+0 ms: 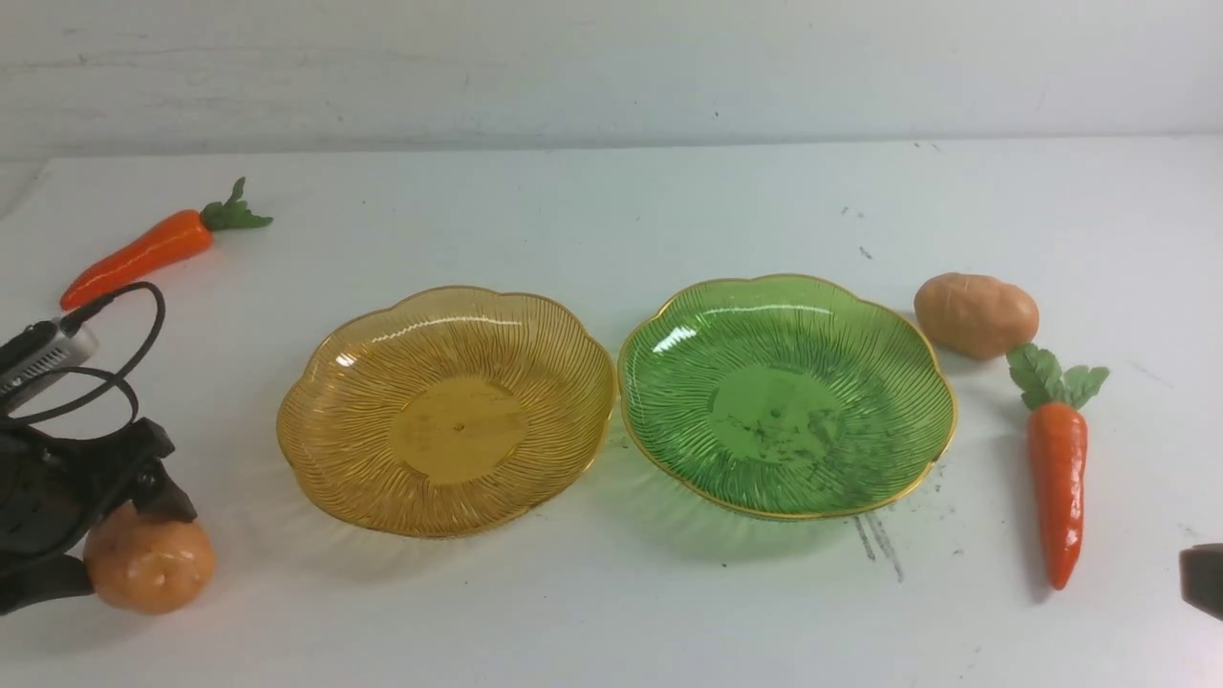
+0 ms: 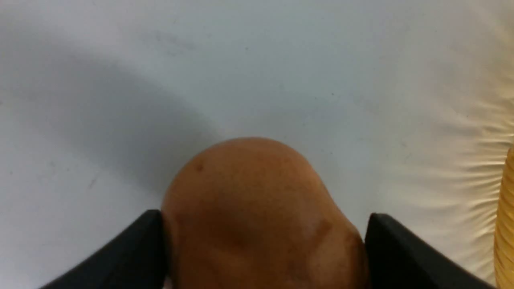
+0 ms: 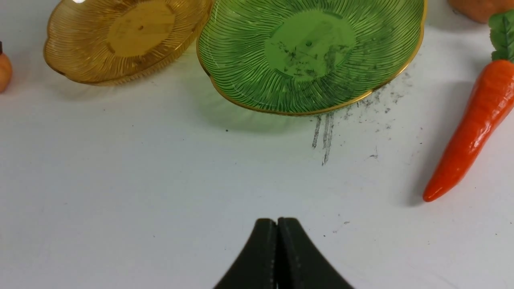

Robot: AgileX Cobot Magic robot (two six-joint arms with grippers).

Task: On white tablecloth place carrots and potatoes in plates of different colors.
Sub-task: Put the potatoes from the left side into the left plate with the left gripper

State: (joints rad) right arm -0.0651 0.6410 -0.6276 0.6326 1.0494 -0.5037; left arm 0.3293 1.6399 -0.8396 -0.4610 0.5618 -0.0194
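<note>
Left tool (image 2: pixel 263 224): jaws spread wide, one on either side of the near-left tan oval toy potato (image 1: pixel 148 566). In the left wrist view one pad sits against its skin and the other is right at its edge. We can't tell whether they're pinching it or only bracketing it. The potato looks to be resting on the white tablecloth (image 1: pixel 611 612) over the bench, at the near left. It's near the amber-yellow ribbed plate w/ gold rim (image 1: pixel 330 449) but clear of it.

Right tool (image 3: pixel 277 224): jaws shut tight together w/ nothing between them, low over bare cloth at the near right, apart from every item.

Moving outward, the amber plate sits left of centre and the green ribbed plate w/ gold rim (image 1: pixel 889 382) right of centre. Their rims are just beside each other; we can't tell if they touch. Both plates are empty. The green one has dark scuffs inside, and there are dark streaks on the cloth at its near edge.

At the far left lies a glossy orange toy carrot w/ green top (image 1: pixel 139 253), well apart from the plates. Right of the green plate a 2nd tan potato (image 1: pixel 975 315) lies just beside the rim. A 2nd orange carrot (image 1: pixel 1056 487) lies nearer us, its leaves close to that potato and its tip pointing near.

Progress, as we judge it: nothing is placed yet, and the 1st pick is under way at the near-left potato. Left to do is both potatoes into one plate and both carrots into the other. The task doesn't fix which colour takes which.
</note>
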